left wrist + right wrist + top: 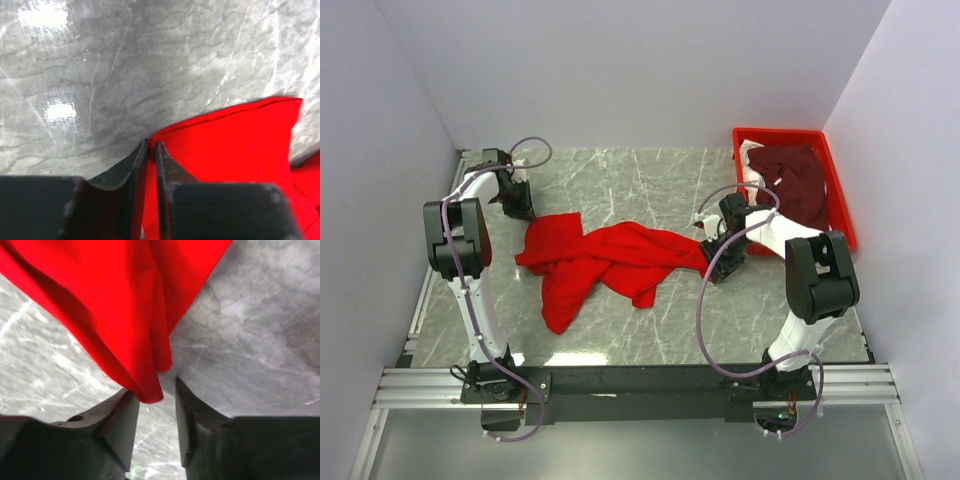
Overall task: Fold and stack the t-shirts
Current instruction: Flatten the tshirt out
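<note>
Lowered to the grey marbled surface (620, 180), the left tool (151, 146) is clamped on the crumpled bright red cloth t-shirt (620, 258) at one edge. The right tool (156, 390) is held spread around the opposite end.

The left arm (455, 238) and the right arm (817, 275) are alike: slim white tubular links joined by bulky matte black motor housings, on black bases bolted to a silver slotted aluminium rail (420, 385). A thin lilac-grey cable (699, 320) runs up from the rail in a wide loop beside the right arm. A matching lilac cable (549, 152) curls at the left arm's end farthest from the rail. The left end effector (151, 145) and the right end effector (155, 392) carry paired black, flat-faced, wedge-shaped fingers (122, 425).
</note>
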`<control>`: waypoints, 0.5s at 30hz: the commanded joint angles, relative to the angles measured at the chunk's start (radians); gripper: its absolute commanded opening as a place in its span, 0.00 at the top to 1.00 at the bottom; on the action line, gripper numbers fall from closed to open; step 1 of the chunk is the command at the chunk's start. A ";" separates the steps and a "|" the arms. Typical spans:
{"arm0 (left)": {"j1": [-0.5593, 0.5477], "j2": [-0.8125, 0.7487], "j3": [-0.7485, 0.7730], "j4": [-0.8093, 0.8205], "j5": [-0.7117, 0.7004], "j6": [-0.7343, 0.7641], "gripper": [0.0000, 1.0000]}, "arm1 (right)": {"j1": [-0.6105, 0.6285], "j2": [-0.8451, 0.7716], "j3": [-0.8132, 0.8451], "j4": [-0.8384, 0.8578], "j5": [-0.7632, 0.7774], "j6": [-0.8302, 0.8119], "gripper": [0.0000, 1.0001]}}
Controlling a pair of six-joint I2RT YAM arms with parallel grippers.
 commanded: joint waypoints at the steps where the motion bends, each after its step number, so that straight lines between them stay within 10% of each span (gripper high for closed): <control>1: 0.016 0.043 -0.017 -0.005 0.079 -0.050 0.87 | 0.004 -0.047 -0.019 0.105 -0.036 0.040 0.60; 5: 0.039 0.060 0.013 -0.010 0.116 -0.059 1.00 | 0.004 -0.059 0.013 0.102 -0.041 0.027 0.97; 15: 0.068 -0.016 0.027 0.025 0.129 -0.007 1.00 | -0.002 -0.082 0.166 -0.042 0.010 -0.062 1.00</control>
